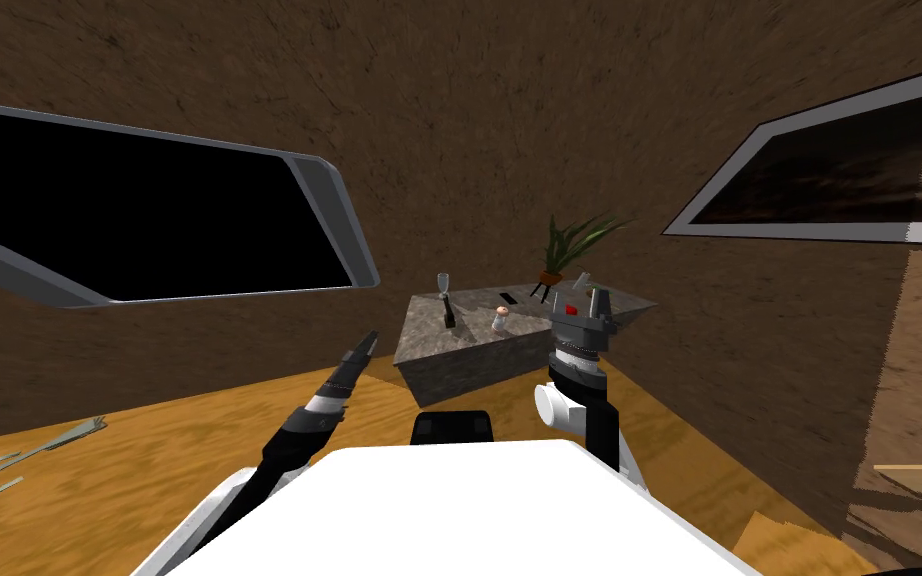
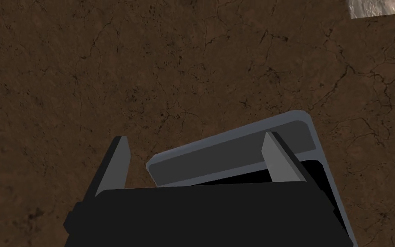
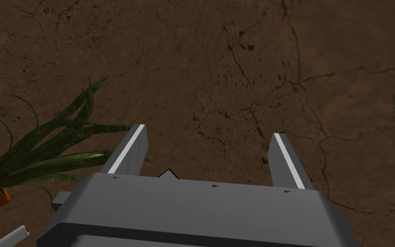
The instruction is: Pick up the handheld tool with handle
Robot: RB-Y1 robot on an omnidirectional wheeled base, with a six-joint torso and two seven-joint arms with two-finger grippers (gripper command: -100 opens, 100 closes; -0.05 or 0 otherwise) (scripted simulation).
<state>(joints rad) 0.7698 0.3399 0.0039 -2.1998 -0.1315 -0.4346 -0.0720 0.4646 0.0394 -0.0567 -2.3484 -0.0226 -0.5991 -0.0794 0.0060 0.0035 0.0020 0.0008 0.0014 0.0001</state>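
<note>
Fingers (image 2: 117, 163) of the left gripper (image 2: 196, 138) stand apart on nothing, as do those of the right gripper (image 3: 208, 132), which is held up well short of the grey stone-like surface (image 1: 469, 362). The handheld tool (image 1: 448, 312), dark and slim, sits toward the left of that surface, with a pale head (image 1: 442, 284). It looks stiff and light. I would grip mid-handle across its narrow width, well clear of the pale head.
</note>
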